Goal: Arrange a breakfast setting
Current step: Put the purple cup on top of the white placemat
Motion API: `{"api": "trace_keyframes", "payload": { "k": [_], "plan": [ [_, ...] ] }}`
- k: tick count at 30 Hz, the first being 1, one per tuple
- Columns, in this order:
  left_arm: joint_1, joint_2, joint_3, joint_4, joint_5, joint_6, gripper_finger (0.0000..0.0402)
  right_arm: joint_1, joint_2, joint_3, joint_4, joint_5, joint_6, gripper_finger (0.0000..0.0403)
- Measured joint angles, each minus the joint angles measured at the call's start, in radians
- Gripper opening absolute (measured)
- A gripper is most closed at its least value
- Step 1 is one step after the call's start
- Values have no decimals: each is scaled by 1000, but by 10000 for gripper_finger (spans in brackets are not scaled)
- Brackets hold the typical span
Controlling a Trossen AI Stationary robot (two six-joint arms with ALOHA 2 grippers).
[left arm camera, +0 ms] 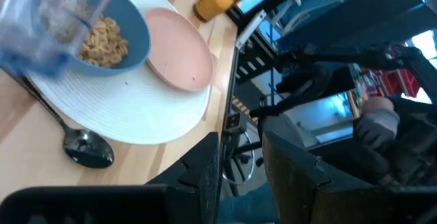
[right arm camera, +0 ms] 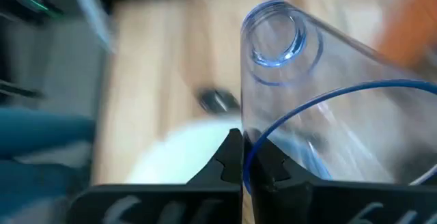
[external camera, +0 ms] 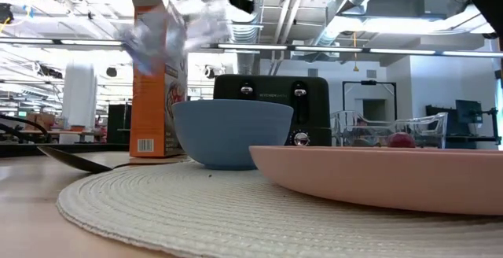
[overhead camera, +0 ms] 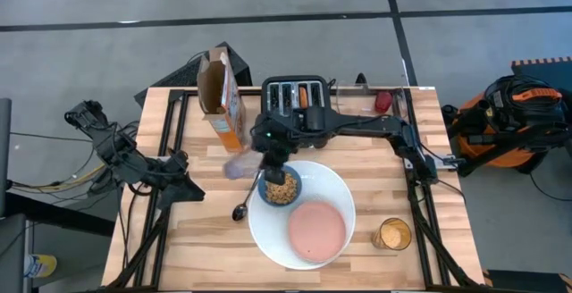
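Note:
My right gripper hangs over the table's middle, shut on the clear purplish tumbler, which is tilted just left of the blue bowl. The bowl holds cereal and stands on the big white plate beside the pink saucer. The metal spoon lies on the table at the plate's left rim. The orange cereal box stands open at the far left. A piece of toasted bread sticks up from a toaster slot. My left gripper waits open at the table's left edge, touching nothing. My right gripper pinches the tumbler's wall at its mouth rim, one finger inside and one outside. It comes slanting down from the right. The tumbler is lifted clear and tipped well over, its base pointing away from the fingers toward the table's left.
The black toaster stands at the far middle, right behind my right arm. An amber glass stands near the front right. A clear rack with a red thing sits at the far right. Bare wood lies at the front left.

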Motion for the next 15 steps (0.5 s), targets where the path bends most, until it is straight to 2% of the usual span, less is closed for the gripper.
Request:
{"api": "trace_keyframes", "payload": {
  "k": [4, 7, 12, 15],
  "plan": [
    [0, 0, 0, -1, -14, 10, 100, 22, 0, 36, -296, 126, -19, 17],
    [0, 0, 0, -8, -25, 13, 100, 43, -5, 47, -414, 154, 18, 21],
    [0, 0, 0, -9, -27, 66, 100, 91, -57, 46, -438, 180, 54, 25],
    [0, 0, 0, -9, -28, 76, 100, 102, -98, 47, -464, 180, 142, 22]
  ]
}}
